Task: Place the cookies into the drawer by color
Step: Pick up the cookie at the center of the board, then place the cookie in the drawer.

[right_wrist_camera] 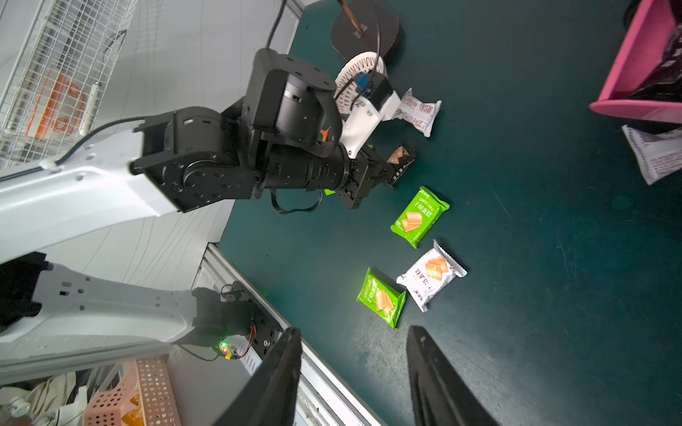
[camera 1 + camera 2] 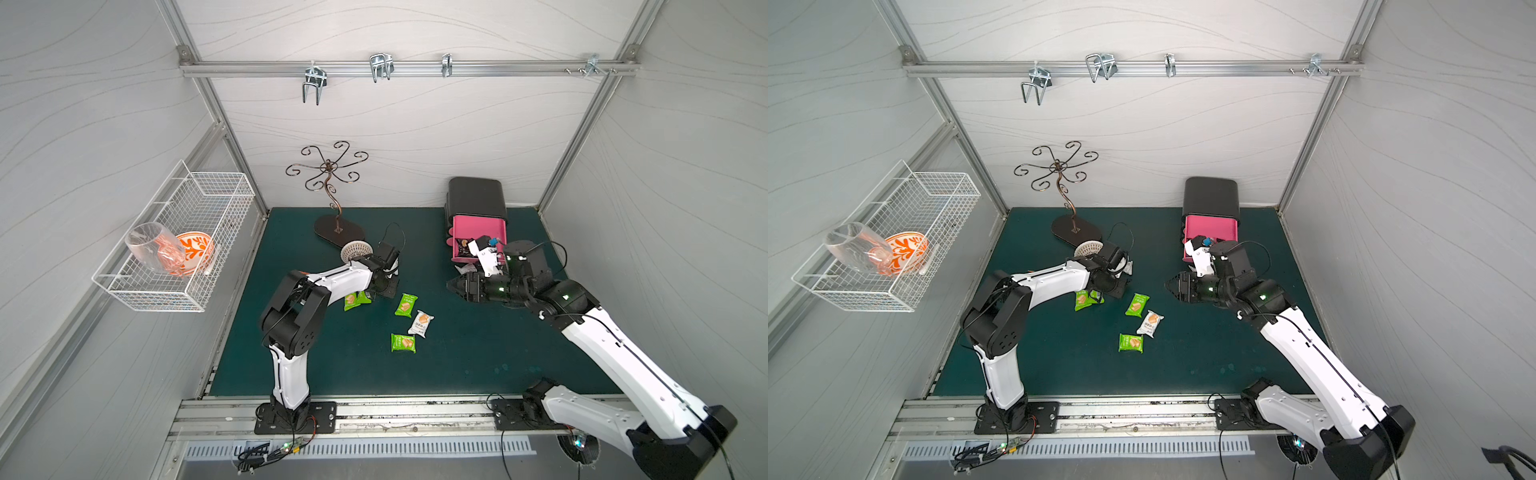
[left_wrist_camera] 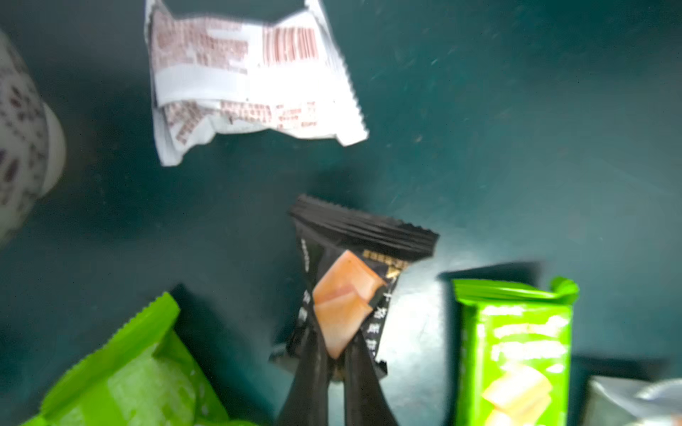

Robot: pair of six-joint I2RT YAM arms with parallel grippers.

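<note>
Left wrist: left fingers pinch black packet.

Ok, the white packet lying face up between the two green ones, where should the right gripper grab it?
Come straight down on the white packet with the right gripper and pinch across its narrow middle. It lies flat, picture up, with bare mat along both long sides. A green packet sits close to one crimped end, so an end grip looks tighter.

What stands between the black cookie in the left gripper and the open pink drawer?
The right gripper and its wrist hang at the open front of the pink drawer, across the path from the black cookie in the left gripper.
</note>
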